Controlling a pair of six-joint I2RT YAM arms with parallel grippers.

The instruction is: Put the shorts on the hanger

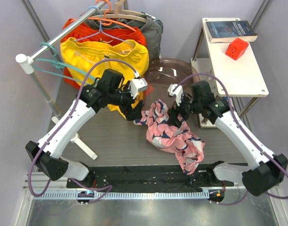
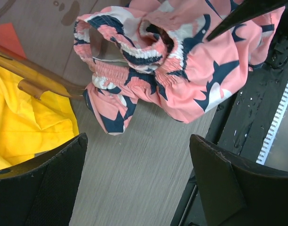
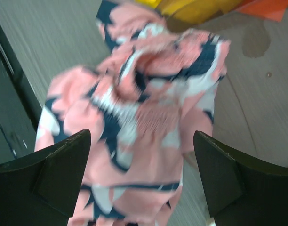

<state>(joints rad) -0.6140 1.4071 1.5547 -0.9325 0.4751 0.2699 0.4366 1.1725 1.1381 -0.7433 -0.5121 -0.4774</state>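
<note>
We see the shorts (image 1: 174,134) crumpled on the bench (image 1: 113,139), left gripper (image 1: 135,113) at their ten o'clock, right gripper (image 1: 180,113) at twelve.

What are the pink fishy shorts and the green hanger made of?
The shorts look like soft, matte cloth: they crumple into loose folds, and the waistband is puckered like elastic. The hanger is probably thin, smooth plastic: it has one even teal colour and slim rounded bars, though it is too small in the top view to be sure.
</note>
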